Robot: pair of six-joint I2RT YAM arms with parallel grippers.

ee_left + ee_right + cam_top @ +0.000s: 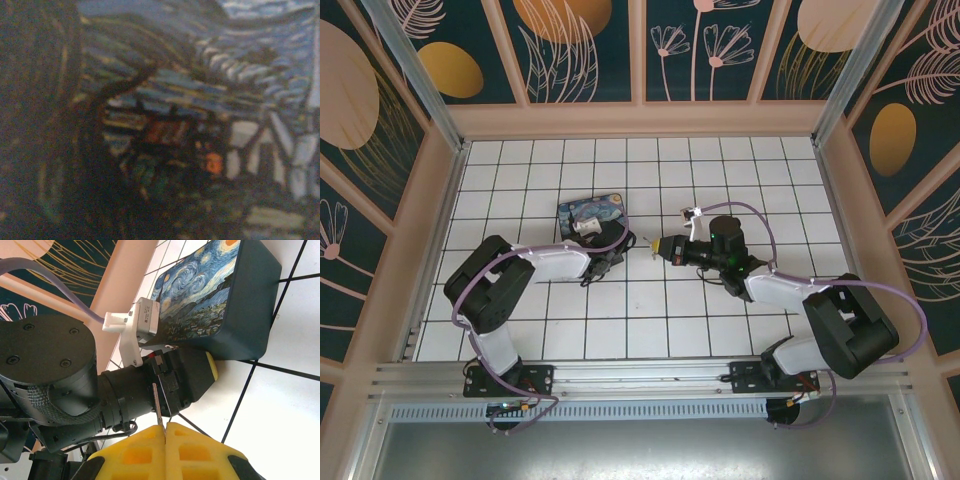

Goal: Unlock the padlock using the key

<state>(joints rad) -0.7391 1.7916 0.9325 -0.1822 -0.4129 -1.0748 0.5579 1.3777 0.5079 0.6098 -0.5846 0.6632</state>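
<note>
My right gripper (165, 432) is shut on the key (158, 402), whose thin metal blade sticks out from between the yellow fingertips. In the top view the right gripper (660, 248) points left at my left gripper (618, 254), a short gap apart. Just past the blade sits a dark notched part of the left gripper, with its thin cable. It sits by the left gripper's black, yellow-tipped finger (200, 372). That gripper's jaws stand partly open. The left wrist view is dark and blurred.
The blue starry-night painted box (592, 212) lies right behind the left gripper, its painted top (200, 295) close to the white left wrist camera (145, 320). That painting (200, 75) looms close in the left wrist view. White tiled floor (650, 320) lies between the arms.
</note>
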